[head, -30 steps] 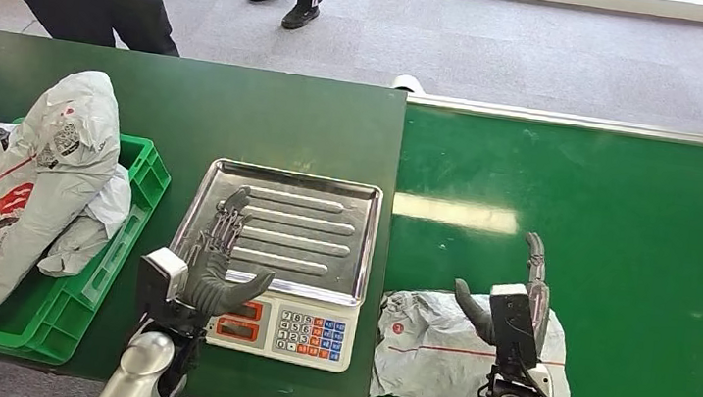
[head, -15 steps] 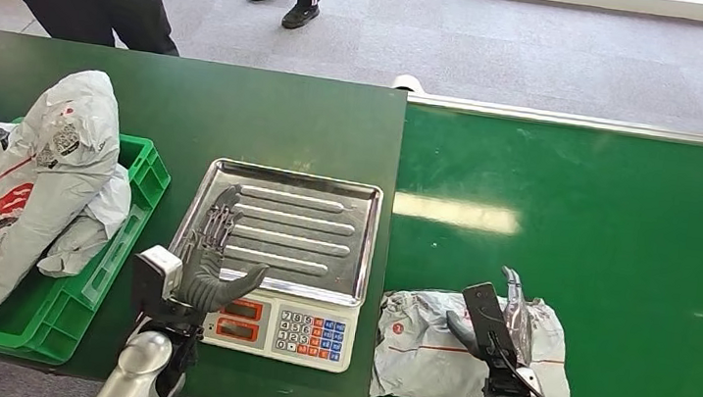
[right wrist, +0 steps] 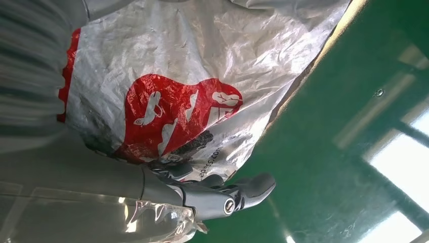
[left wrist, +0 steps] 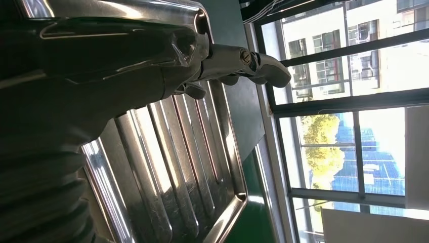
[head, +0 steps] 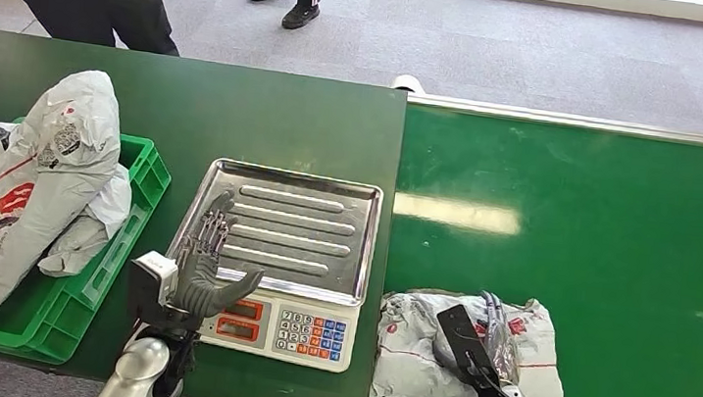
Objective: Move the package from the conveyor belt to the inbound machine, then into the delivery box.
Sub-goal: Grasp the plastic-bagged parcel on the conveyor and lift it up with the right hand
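At far left, beyond the left hand's fingers, a green crate (head: 136, 191) holds several filled bags (head: 34, 175). Left hand (head: 207, 267) hovers with fingers spread and released, grasping nothing, above the near edge of the scale tray (head: 326, 216). The scale (head: 299, 331) serves as the inbound machine, by judgement. To the right, the package (head: 421, 339) lies flat on the conveyor belt (head: 619, 246), directly under the right hand (head: 486, 336). Right fingers (right wrist: 243, 190) rest on the package film near its edge; they have not clenched on it.

Progress, by judgement: no transfer is done for this package. Lift, weighing and crate placement remain.

View differences: the right wrist view shows the red print (right wrist: 172, 114) on the package and fingertip contact; the head view gives the overall layout. The left wrist view shows the ribbed tray surface (left wrist: 177, 167) beneath the left fingers (left wrist: 253, 66).
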Controlling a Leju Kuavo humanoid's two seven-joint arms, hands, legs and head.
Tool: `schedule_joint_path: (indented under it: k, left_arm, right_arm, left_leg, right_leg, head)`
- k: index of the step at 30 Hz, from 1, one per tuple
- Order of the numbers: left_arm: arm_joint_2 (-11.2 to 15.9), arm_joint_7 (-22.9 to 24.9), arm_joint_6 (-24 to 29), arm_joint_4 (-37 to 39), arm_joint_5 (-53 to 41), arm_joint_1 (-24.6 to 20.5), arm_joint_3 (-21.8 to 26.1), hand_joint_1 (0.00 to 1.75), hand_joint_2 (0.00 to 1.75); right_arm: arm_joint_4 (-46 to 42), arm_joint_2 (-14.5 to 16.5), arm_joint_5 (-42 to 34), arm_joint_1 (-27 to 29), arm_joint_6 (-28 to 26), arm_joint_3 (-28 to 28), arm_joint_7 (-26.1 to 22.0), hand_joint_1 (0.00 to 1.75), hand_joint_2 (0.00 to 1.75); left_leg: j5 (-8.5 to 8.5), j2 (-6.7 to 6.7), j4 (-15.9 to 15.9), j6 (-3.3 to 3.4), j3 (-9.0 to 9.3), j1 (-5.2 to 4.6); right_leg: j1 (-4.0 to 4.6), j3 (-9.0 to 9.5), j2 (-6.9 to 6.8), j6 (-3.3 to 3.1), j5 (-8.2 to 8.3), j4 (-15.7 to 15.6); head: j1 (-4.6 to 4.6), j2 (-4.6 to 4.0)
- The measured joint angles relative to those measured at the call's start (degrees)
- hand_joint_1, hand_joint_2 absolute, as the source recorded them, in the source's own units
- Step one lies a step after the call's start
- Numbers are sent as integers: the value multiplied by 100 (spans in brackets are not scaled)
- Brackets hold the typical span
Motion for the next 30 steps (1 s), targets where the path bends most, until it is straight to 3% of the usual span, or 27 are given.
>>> schedule_joint_path:
  k: [9,12,16,17,30]
  left_arm:
    - [4,0,41,-2,83,-12,0,0,175]
    - [15,0,60,-2,96,-25,-2,0,175]
    - [27,0,63,0,109,-40,-10,0,175]
    - [31,0,63,0,115,-42,-11,0,175]
    - [52,-59,154,4,174,-42,-35,0,175]
  right_arm:
    - [104,-131,55,96,-308,220,204,0,175]
    - [217,-175,31,104,-325,319,227,46,175]
    - [378,-214,-86,89,-316,430,206,165,175]
    - [409,-222,-115,80,-313,452,198,174,175]
    - [830,-331,-528,-171,-289,683,-85,175,175]
  left_leg:
    - [-1,-1,0,0,0,0]
    - [-1,0,0,0,1,0]
    - [-1,0,0,0,5,0]
    - [-1,0,0,0,6,0]
    - [-5,13,0,1,35,4]
  right_leg:
    - [0,-2,0,0,-1,0]
    - [0,-1,0,0,-2,-1]
    - [0,4,-1,1,-2,-1]
    - [0,6,-1,1,-2,-1]
    - [4,26,6,-1,-3,-2]
  head:
    - [0,0]
    - [0,0]
    - [0,0]
    - [0,0]
    - [0,0]
